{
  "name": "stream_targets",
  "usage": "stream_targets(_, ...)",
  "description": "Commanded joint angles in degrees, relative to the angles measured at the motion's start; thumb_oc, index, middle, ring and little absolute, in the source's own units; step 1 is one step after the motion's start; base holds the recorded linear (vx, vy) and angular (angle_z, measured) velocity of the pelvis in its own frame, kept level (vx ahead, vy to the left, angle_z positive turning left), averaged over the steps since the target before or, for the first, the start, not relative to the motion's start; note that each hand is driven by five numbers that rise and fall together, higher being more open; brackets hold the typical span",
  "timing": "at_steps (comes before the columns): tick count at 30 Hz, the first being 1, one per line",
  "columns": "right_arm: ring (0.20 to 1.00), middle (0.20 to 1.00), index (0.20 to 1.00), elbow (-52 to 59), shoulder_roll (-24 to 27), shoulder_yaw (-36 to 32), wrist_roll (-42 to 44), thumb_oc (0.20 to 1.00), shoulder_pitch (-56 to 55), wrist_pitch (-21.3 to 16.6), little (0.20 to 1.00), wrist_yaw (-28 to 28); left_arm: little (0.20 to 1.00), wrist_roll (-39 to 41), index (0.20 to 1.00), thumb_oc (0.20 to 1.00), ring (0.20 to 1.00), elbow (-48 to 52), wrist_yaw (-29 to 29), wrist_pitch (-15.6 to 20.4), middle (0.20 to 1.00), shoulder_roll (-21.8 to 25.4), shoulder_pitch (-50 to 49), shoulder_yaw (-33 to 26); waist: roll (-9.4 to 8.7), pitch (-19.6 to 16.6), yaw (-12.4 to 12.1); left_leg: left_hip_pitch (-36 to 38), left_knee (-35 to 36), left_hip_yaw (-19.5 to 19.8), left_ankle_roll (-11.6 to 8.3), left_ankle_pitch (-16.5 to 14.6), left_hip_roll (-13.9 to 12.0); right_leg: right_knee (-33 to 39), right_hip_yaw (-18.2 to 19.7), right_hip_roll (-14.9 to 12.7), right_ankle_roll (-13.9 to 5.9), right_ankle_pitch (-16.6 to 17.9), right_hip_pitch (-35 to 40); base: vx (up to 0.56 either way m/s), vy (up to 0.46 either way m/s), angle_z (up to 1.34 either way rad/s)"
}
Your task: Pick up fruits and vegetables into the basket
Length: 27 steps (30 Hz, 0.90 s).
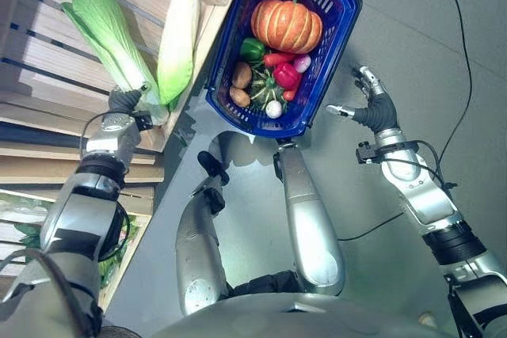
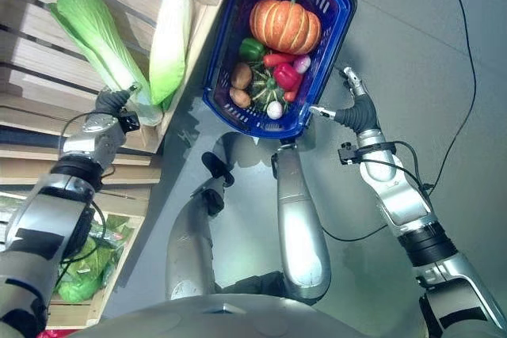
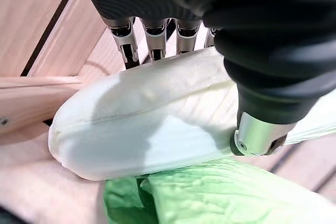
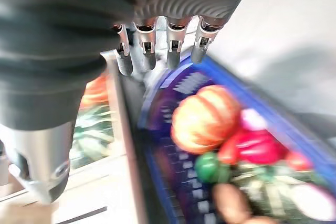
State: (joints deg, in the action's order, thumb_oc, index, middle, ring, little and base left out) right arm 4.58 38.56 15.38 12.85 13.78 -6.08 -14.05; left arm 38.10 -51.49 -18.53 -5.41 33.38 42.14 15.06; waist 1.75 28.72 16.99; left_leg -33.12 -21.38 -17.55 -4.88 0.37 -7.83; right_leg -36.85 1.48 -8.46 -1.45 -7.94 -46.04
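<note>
Two long napa cabbages lie on the wooden shelf [image 1: 47,53], the left cabbage [image 1: 103,25] beside the right cabbage [image 1: 178,37]. My left hand [image 1: 123,102] is at the white base of the left cabbage [image 3: 157,124], fingers [image 3: 128,45] behind the stalk and thumb [image 3: 257,135] in front, curled round it. The blue basket [image 1: 341,29] stands on the grey floor beside the shelf and holds a pumpkin [image 1: 287,25], a green pepper [image 1: 252,49], a red pepper [image 1: 287,75], a potato [image 1: 242,75] and other small vegetables. My right hand [image 1: 372,104] hovers open just right of the basket's near corner.
Below the shelf, a lower crate holds leafy greens [image 2: 79,275]. Grey floor [image 1: 444,53] stretches to the right of the basket. The shelf's front edge runs close along the basket's left wall.
</note>
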Motion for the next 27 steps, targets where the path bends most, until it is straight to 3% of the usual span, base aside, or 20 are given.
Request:
stream_targets(1,1.000,1.000,1.000,4.9,1.2,-3.1,-0.8,1.000,-0.2,-5.2,1.000,2.2,0.200,-6.5,0.200,0.200,0.200,3.0,-3.8,7.4,0.200,-0.9,-0.5,-3.3,0.39,1.1,-0.2,1.0,-5.7,-0.5,-0.79,-5.4,-0.7,2.8,-2.0,0.8,-1.22,-1.9,3.7,-0.02,-0.030,0.10)
stream_targets(9,1.000,1.000,1.000,6.6,1.8,-2.1,1.5,1.000,6.3,-3.5,1.000,7.3,0.200,-16.4,0.200,0.200,0.200,10.9,-8.0,11.9,0.200,0.8,-3.9,-3.1,0.20,1.1,-4.0,4.8,-5.3,1.3,-0.45,-5.8,-0.3,4.1,-4.4,-0.3,-1.40,-2.0,9.5,-0.02,-0.083,0.15)
stream_targets(10,1.000,1.000,1.000,6.7,1.4,-1.1,4.5,1.000,9.7,-1.7,1.000,8.8,0.200,-20.5,0.200,0.200,0.200,13.4,-8.0,13.6,0.200,1.9,-4.5,-2.8,-0.03,1.1,-5.7,5.8,-4.8,2.1,-0.35,-5.6,-0.2,4.9,-5.5,-0.6,-1.51,-1.7,11.4,-0.11,-0.158,0.17)
stream_targets(11,1.000,1.000,1.000,6.7,1.3,-1.0,4.8,1.000,10.6,-1.6,1.000,8.9,0.200,-21.0,0.200,0.200,0.200,13.9,-7.8,14.0,0.200,2.4,-4.4,-2.7,-0.10,1.1,-6.0,5.2,-4.2,1.6,0.25,-4.1,-0.3,5.6,-6.0,-0.7,-1.09,0.0,11.0,-0.11,-0.174,0.12)
stream_targets(16,1.000,1.000,1.000,7.3,-0.4,-0.5,15.2,1.000,16.2,1.6,1.000,11.9,0.200,-26.9,0.200,0.200,0.200,20.1,-5.7,16.2,0.200,5.6,-4.7,-1.8,-0.61,1.1,-8.7,6.8,-3.8,2.9,0.66,-4.1,0.0,6.5,-7.6,-1.0,-1.16,0.5,13.8,-0.04,-0.109,0.16)
stream_targets(22,1.000,1.000,1.000,6.7,-4.2,1.2,18.7,1.000,21.7,4.0,1.000,10.2,0.200,-33.4,0.200,0.200,0.200,28.6,-3.2,17.2,0.200,8.0,-3.2,-0.1,-0.94,1.1,-10.8,8.4,-4.1,3.9,1.12,-4.6,0.3,7.0,-8.8,-1.5,-1.24,1.0,16.2,-0.01,-0.063,0.11)
stream_targets(27,1.000,1.000,1.000,4.6,-9.2,4.0,21.3,1.000,27.4,7.4,1.000,3.4,0.200,-37.3,0.200,0.200,0.200,34.3,-1.4,16.2,0.200,7.1,-0.4,4.2,-1.34,1.1,-12.6,10.0,-4.1,4.7,1.58,-5.0,0.7,7.7,-9.9,-1.9,-1.44,1.2,18.7,-0.02,-0.091,0.09)
